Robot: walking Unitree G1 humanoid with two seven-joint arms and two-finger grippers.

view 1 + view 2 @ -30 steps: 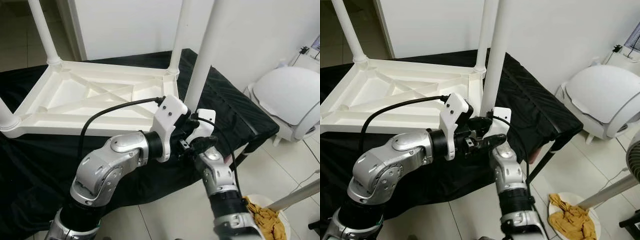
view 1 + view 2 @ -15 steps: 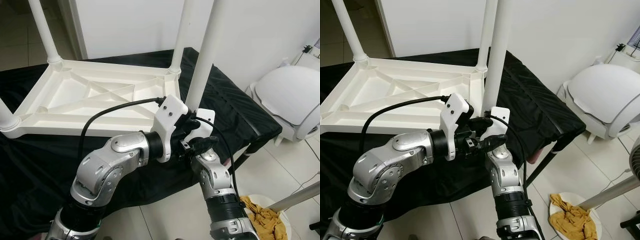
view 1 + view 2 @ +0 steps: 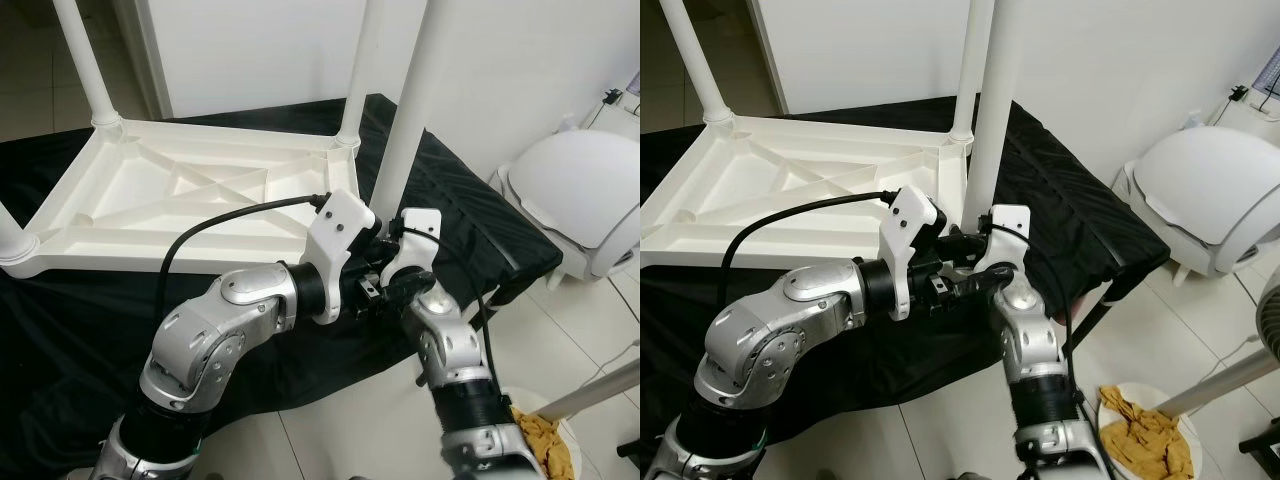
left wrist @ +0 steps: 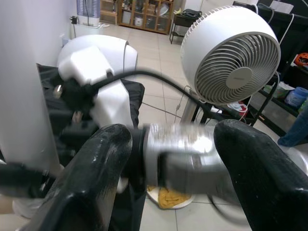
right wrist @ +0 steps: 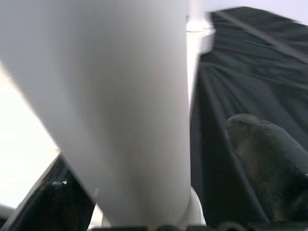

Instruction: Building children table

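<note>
Right claw (image 3: pixel 392 262) now higher up leg (image 3: pixel 405 120)

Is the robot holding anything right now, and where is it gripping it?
Apparently the near white table leg, at its base by the upturned tabletop; the right end effector has a finger on each side. Actual contact cannot be told.

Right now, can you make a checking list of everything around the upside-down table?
Surface: black cloth over a low stand.
Job's things: white tabletop upside down; near-corner leg standing upright.
Clutter: yellow rag in a dish on the floor.
Grippers: right gripper at the leg's base, open; left gripper beside it, open.
Cables: black cable over the left wrist.
Surroundings: white fan, tiled floor.
</note>
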